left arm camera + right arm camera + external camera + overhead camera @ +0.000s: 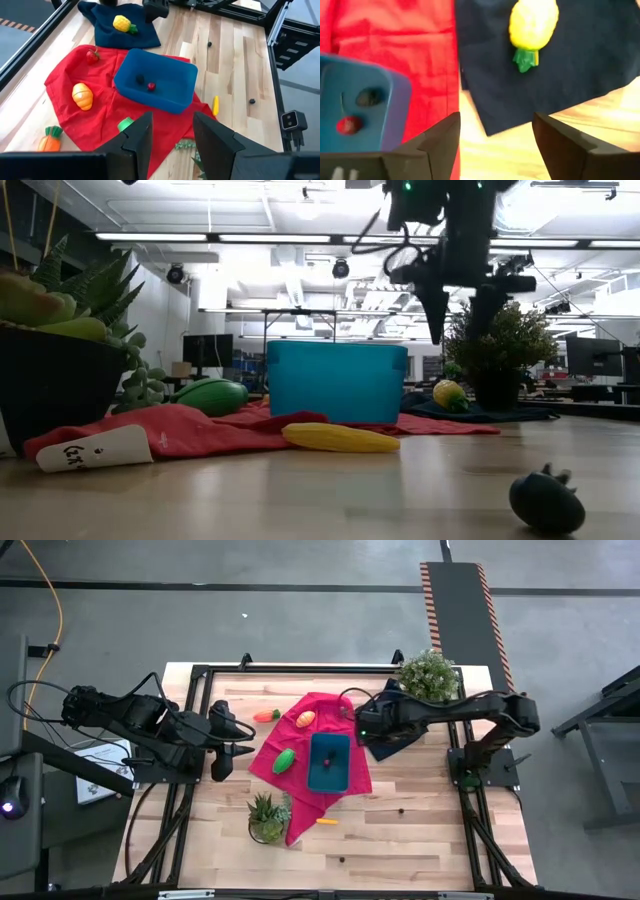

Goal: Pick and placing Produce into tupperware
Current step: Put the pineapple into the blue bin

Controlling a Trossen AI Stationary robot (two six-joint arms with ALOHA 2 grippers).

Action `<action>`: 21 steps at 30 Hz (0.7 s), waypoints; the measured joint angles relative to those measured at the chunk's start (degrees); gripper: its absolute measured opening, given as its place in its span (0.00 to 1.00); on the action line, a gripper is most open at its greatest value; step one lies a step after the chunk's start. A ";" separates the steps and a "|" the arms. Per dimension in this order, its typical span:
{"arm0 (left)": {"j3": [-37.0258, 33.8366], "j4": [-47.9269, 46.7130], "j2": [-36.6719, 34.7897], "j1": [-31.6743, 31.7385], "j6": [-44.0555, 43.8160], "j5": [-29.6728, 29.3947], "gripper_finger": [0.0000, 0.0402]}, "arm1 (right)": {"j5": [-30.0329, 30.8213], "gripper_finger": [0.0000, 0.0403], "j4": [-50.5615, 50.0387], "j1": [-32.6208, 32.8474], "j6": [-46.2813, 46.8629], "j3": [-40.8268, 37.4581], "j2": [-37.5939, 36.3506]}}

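The teal tupperware (329, 762) stands on a red cloth (300, 740); a small red piece (151, 86) and a dark piece (140, 78) lie in it. On the red cloth lie a green piece (285, 760), an orange-yellow piece (306, 719) and a strawberry (92, 56). A carrot (266, 715) and a yellow corn (327, 821) lie on the wood. A yellow fruit with green leaves (532, 25) lies on the navy cloth (560, 75). My right gripper (496, 145) hangs open above the gap between tub and navy cloth, pointing down, holding nothing. My left gripper (172, 145) waits open at the left.
A leafy potted plant (428, 675) stands at the far right corner, and a succulent pot (267, 818) stands near the front by the red cloth. Small dark pieces (545, 500) lie on the wood. Black frame rails (190, 780) run along both sides of the table.
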 joint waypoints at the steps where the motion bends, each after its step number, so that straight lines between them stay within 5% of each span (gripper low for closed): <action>1: 0.00 0.01 0.01 0.00 0.06 -0.02 0.32 | 0.02 0.61 0.90 -0.64 0.14 -1.13 -0.52; 21: 0.00 0.39 -0.01 0.00 -5.41 0.00 0.32 | -4.26 0.65 15.69 -17.56 -16.06 -10.61 -1.03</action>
